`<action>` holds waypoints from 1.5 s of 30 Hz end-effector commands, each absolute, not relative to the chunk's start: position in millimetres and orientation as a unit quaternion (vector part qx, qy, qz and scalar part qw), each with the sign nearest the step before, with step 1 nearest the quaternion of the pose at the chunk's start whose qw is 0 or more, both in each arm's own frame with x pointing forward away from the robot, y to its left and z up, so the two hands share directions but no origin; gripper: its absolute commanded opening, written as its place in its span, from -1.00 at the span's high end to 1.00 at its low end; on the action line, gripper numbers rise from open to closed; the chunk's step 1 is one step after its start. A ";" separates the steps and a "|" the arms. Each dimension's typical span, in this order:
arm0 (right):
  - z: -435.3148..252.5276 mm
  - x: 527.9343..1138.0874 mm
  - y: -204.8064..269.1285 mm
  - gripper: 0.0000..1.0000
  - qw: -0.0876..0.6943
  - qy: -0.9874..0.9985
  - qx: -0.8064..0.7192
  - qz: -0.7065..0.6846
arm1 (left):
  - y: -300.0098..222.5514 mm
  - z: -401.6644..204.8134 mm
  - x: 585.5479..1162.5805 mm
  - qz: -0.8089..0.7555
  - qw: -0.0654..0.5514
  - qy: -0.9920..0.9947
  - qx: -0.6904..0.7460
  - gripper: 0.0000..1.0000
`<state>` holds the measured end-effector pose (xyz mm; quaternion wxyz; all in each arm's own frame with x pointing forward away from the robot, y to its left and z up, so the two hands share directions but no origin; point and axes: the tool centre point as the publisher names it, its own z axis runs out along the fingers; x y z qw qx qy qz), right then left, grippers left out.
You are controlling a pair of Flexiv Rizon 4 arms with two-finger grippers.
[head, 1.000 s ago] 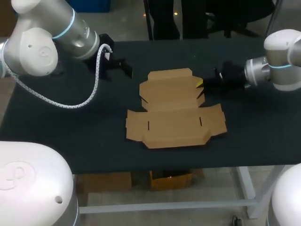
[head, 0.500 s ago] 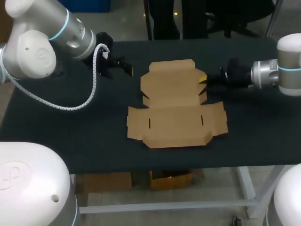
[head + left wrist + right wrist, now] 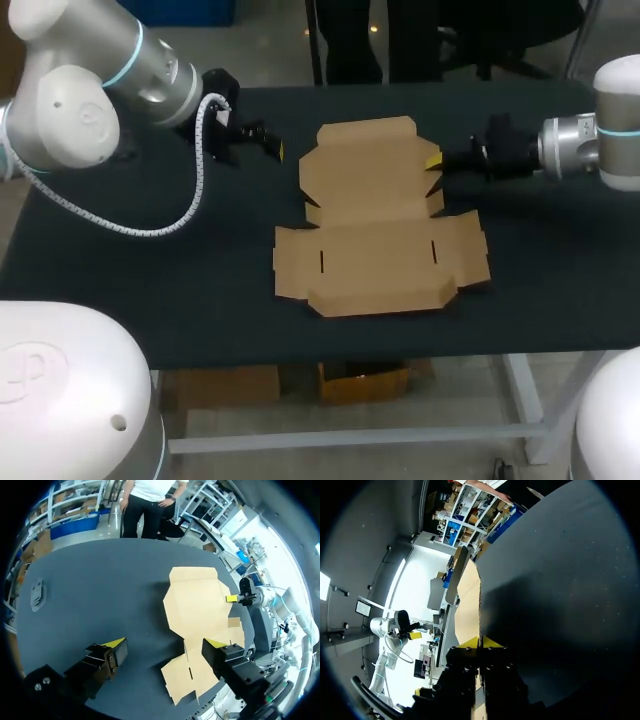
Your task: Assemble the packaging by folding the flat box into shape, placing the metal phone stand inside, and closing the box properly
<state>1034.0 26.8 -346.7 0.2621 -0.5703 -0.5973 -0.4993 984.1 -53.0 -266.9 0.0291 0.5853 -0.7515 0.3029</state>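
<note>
The flat brown cardboard box [image 3: 375,215] lies unfolded in the middle of the black table. My right gripper [image 3: 432,165] is shut on the right edge of its far panel; in the right wrist view the thin cardboard [image 3: 469,592] runs edge-on between the closed yellow tips of that gripper [image 3: 480,641]. My left gripper [image 3: 255,140] hovers open just off the box's far left corner, holding nothing. In the left wrist view, the left gripper [image 3: 165,643] has the box [image 3: 200,605] ahead of it. A small grey flat object [image 3: 37,592], possibly the phone stand, lies on the table well off to one side of that gripper.
The black table [image 3: 150,270] has bare surface on both sides of the box and along its front edge. My left arm's white cable [image 3: 195,190] hangs over the left part of the table. In the head view my left arm hides the grey object.
My right gripper has risen a little, and the box's far panel has come up with it. My left arm has shifted slightly left, its gripper staying open.
</note>
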 end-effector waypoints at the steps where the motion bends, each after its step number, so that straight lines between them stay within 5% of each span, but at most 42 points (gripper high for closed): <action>1: -346.6 1032.9 26.5 1.00 0.262 -0.597 -0.570 -0.500 | -53.7 -266.7 984.3 0.301 0.028 -0.752 0.586 -1.00; 33: -299.8 1044.0 43.5 1.00 0.240 -0.581 -0.492 -0.602 | -54.6 -259.1 1007.6 0.445 -0.039 -0.721 0.529 -1.00; 45: -286.5 1044.4 46.7 1.00 0.243 -0.579 -0.461 -0.627 | -57.4 -252.9 1030.0 0.504 0.018 -0.728 0.465 -1.00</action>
